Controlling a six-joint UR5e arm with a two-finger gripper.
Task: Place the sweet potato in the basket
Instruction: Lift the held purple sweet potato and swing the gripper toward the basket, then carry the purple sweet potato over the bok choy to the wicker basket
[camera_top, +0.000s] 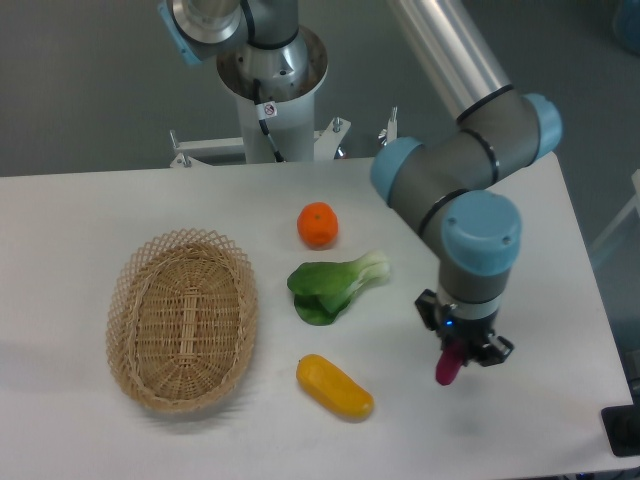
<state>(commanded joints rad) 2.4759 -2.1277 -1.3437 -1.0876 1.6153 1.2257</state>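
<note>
The sweet potato (447, 368) is a small magenta-purple tuber held nearly upright in my gripper (462, 352) at the right side of the table, its lower end sticking out below the fingers. The gripper is shut on it. Whether it touches the table I cannot tell. The basket (183, 318) is a light tan oval wicker basket at the left of the table, empty, far to the left of the gripper.
A round orange fruit (318, 224) lies at the middle back. A green leafy bok choy (335, 286) lies below it. A yellow-orange oblong vegetable (334, 388) lies near the front, between basket and gripper. The table's right edge is close to the gripper.
</note>
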